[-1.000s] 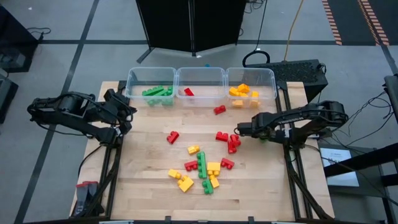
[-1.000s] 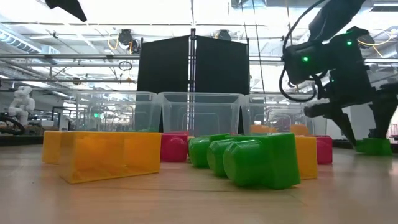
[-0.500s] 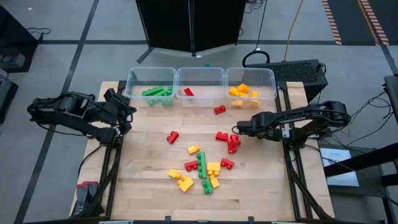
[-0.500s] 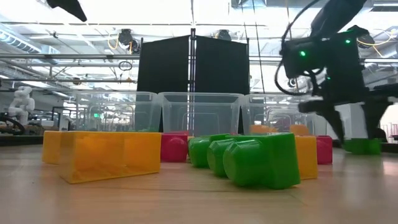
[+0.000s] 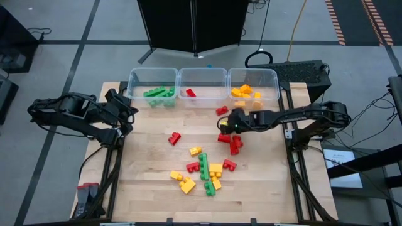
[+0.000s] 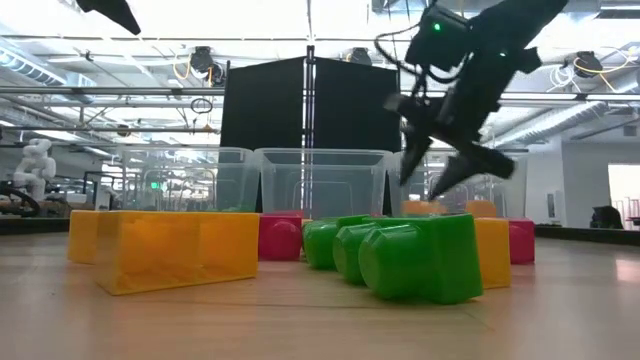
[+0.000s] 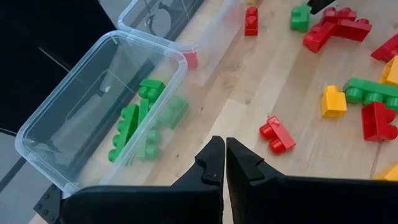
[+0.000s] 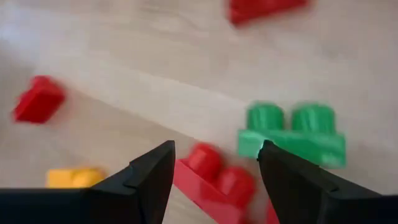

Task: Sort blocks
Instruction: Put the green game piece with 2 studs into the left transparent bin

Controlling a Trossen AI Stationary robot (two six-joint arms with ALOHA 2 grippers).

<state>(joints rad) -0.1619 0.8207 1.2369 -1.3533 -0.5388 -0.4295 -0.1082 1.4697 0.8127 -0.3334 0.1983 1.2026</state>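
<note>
Clear bins (image 5: 203,76): green blocks (image 5: 158,94), one red, yellow; right gripper (image 5: 230,120) apart, left gripper (image 7: 224,163) together.

High view straight down over the table (image 5: 151,188), low view level across it, both sharing the blocks (image 5: 204,169).

We see a pale wooden table (image 5: 151,169) on grey floor tiles (image 5: 56,25) with dark seams. A tall black panel screen (image 6: 308,105) stands behind it. Overhead, we see metal ceiling trusses (image 6: 100,92) under bright white light.
</note>
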